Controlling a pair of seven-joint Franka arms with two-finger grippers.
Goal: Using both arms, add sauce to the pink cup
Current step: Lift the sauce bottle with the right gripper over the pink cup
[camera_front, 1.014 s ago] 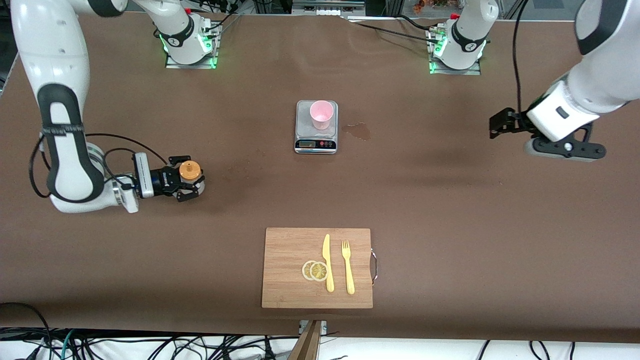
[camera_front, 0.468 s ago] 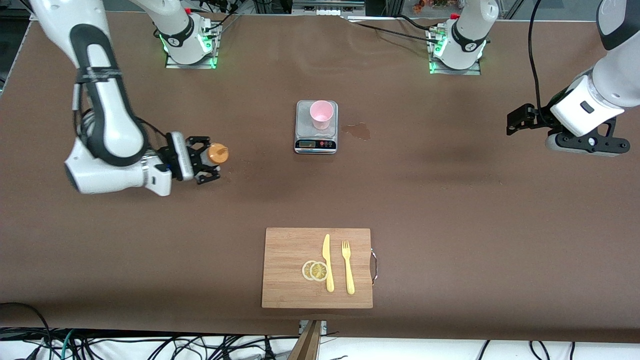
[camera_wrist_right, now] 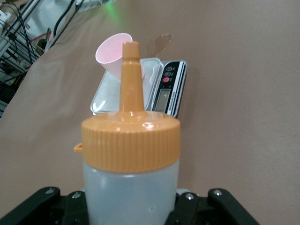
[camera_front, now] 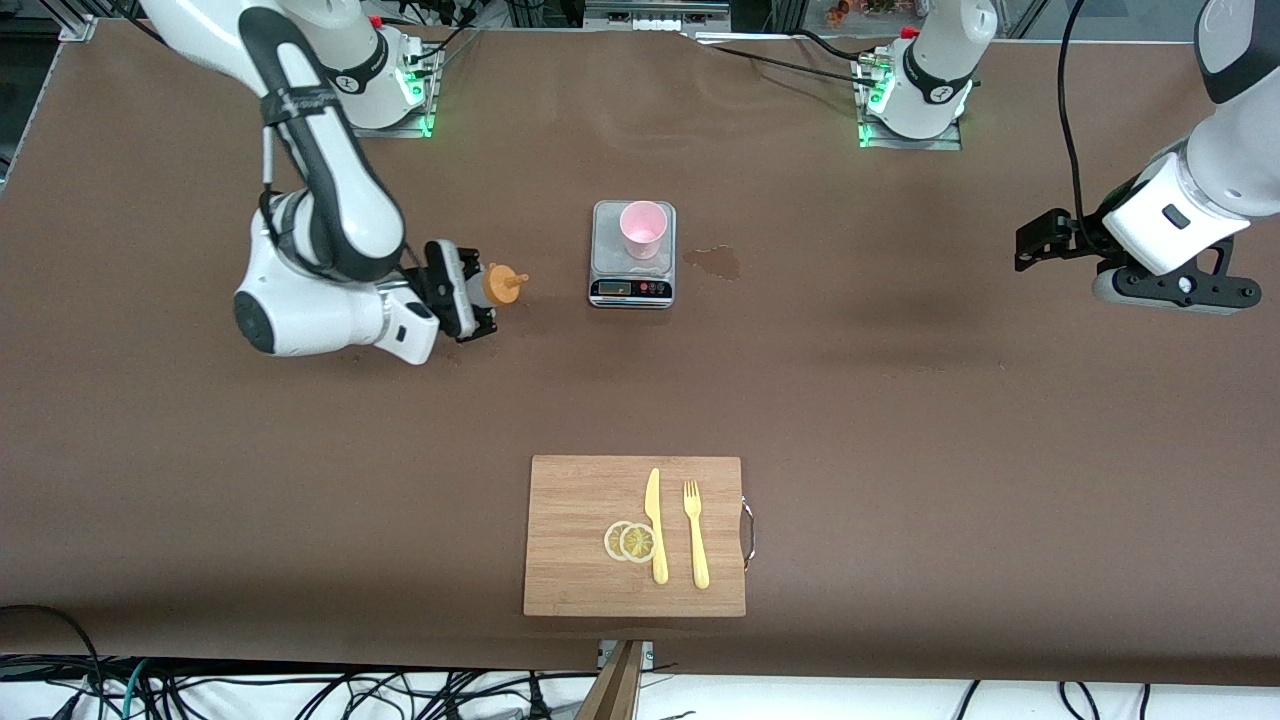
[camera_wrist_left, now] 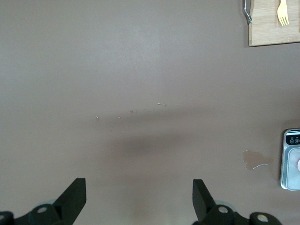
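- Two arms are in view: the right gripper (camera_front: pixel 478 292) is clamped on the bottle (camera_front: pixel 492 286), carried on its side above the table toward the middle, nozzle aimed at the scale (camera_front: pixel 633 254).
- In the right wrist view the fingers (camera_wrist_right: pixel 44 201) grip the whitish body (camera_wrist_right: pixel 129 197) below the orange cap (camera_wrist_right: pixel 131 144), which looks like the right place to hold it.
- The bottle is probably light and soft-walled; a hard grip could push sauce out early, and smooth plastic may slip when tipped.
- The cup (camera_front: pixel 643 229) stands upright on the scale, near mid-table; likely light and easy to knock over, so the nozzle should stay clear of its rim.
- The left gripper (camera_wrist_left: pixel 138 199) waits with jaws apart and empty over bare table at the left arm's end.
- A spill mark (camera_front: pixel 716 262) lies beside the scale; a board (camera_front: pixel 570 560) with knife, fork and lemon slices sits nearer the camera.
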